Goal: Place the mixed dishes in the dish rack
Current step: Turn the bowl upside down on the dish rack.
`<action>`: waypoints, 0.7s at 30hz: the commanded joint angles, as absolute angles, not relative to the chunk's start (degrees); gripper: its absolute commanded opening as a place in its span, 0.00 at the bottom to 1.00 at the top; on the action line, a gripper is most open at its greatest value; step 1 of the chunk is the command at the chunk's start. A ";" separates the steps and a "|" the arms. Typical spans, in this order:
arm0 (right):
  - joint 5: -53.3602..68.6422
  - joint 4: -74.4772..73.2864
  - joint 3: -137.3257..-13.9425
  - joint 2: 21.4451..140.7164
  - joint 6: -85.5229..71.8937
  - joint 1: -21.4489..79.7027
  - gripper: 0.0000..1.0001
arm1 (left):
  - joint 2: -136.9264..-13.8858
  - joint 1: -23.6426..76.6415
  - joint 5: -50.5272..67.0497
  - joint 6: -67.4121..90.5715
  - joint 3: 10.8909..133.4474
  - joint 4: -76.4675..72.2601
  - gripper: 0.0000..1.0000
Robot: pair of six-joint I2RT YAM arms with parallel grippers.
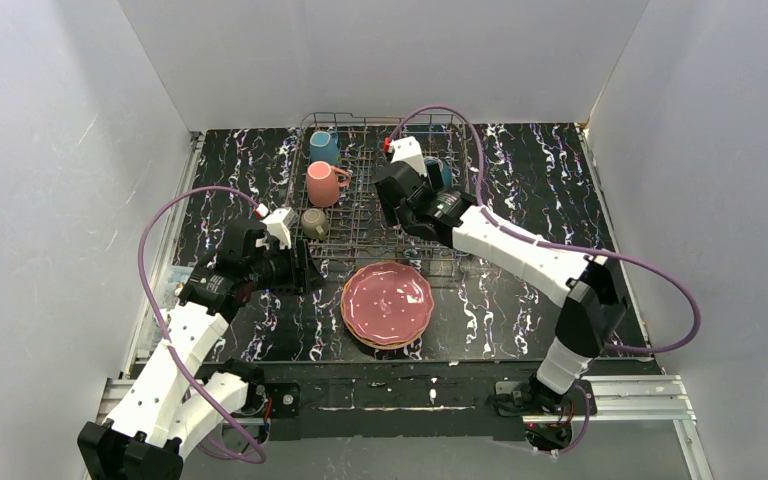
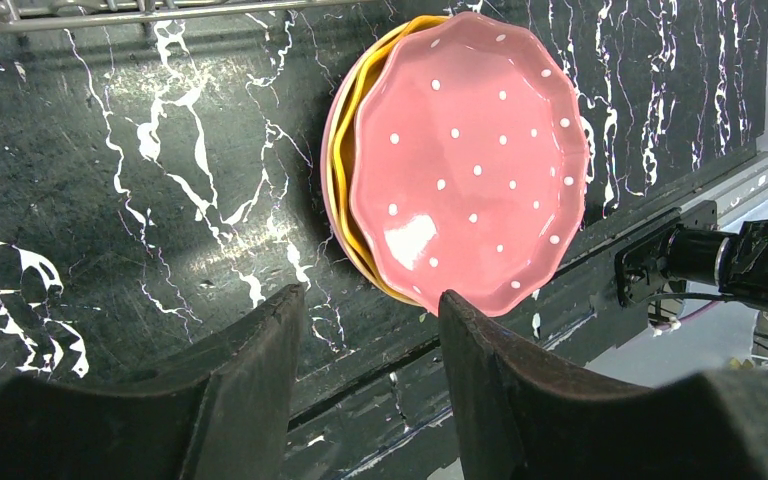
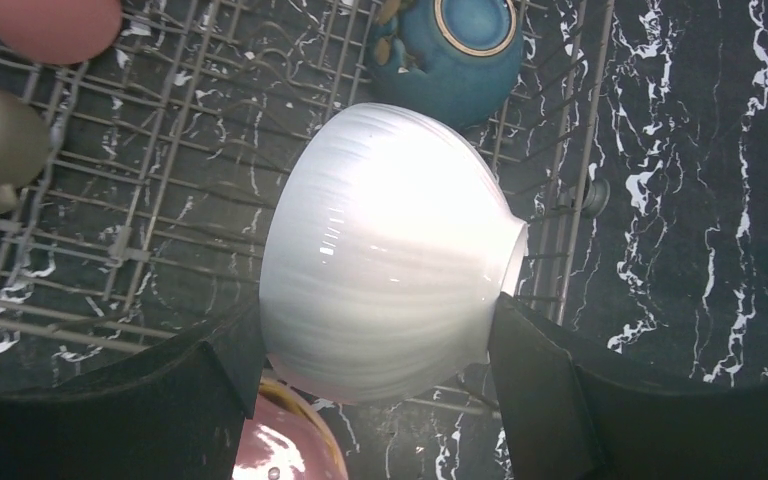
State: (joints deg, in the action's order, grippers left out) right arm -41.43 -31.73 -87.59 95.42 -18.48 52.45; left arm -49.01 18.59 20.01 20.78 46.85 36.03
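While the right hand (image 3: 375,320) clamps a white bowl (image 3: 385,265) over the dish rack (image 1: 360,215) at 12 o'clock of the surface (image 1: 540,180), the left hand (image 2: 370,298) sits half-wide, empty, at 9 o'clock of the plate stack (image 1: 387,303). Stack lies at the rack's 6 o'clock; three mugs (image 1: 325,183) sit in its 9 o'clock side.

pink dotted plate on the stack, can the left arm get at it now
Probably yes. The left gripper is open and empty beside the scalloped pink plate with white dots, only bare black table between them; the right gripper is over the grey wire dish rack, holding a white bowl.
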 commanded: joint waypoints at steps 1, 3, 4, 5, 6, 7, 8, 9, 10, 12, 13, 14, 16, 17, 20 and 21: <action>-45.99 -30.94 -92.55 97.44 -14.65 51.53 0.01 | -48.46 18.52 20.55 19.78 46.47 35.95 0.50; -46.76 -31.09 -93.24 98.72 -13.62 51.29 0.01 | -48.51 18.49 20.71 19.78 46.49 35.95 0.49; -47.35 -31.11 -93.53 99.42 -13.06 51.18 0.01 | -48.53 18.52 20.82 19.78 46.44 35.95 0.49; -47.95 -31.18 -93.78 99.96 -12.42 51.04 0.01 | -48.52 18.46 20.89 19.78 46.41 35.95 0.49; -48.58 -31.25 -93.97 100.66 -11.91 50.94 0.01 | -48.44 18.46 20.92 19.78 46.34 35.95 0.49; -49.16 -31.33 -94.15 101.36 -11.35 50.77 0.01 | -48.43 18.49 20.92 19.78 46.32 35.95 0.49; -49.61 -31.29 -94.35 102.08 -10.89 50.61 0.01 | -48.35 18.45 20.92 19.78 46.32 35.95 0.49; -49.71 -31.22 -94.53 102.76 -10.47 50.36 0.01 | -48.34 18.49 20.92 19.78 46.32 35.95 0.49; -49.68 -31.21 -94.76 103.55 -10.13 50.14 0.01 | -48.35 18.50 20.92 19.78 46.32 35.95 0.49; -49.69 -31.20 -95.14 104.75 -9.35 49.72 0.01 | -48.43 18.53 20.92 19.78 46.32 35.95 0.49; -49.97 -31.21 -95.30 105.38 -8.94 49.60 0.01 | -48.43 18.52 20.92 19.78 46.32 35.95 0.49; -50.50 -31.32 -95.40 105.95 -8.48 49.50 0.01 | -48.43 18.53 20.92 19.78 46.32 35.95 0.49; -51.39 -31.48 -95.64 107.19 -7.74 49.29 0.01 | -48.56 18.48 20.92 19.78 46.32 35.95 0.49; -51.72 -31.61 -95.77 107.79 -7.52 49.11 0.01 | -48.60 18.50 20.92 19.82 46.32 35.95 0.49; -52.47 -31.77 -96.20 109.43 -6.58 48.46 0.01 | -48.87 18.47 21.00 19.86 46.36 35.95 0.49; -53.03 -31.85 -96.42 109.96 -6.22 48.32 0.01 | -48.94 18.45 21.08 19.91 46.39 35.95 0.49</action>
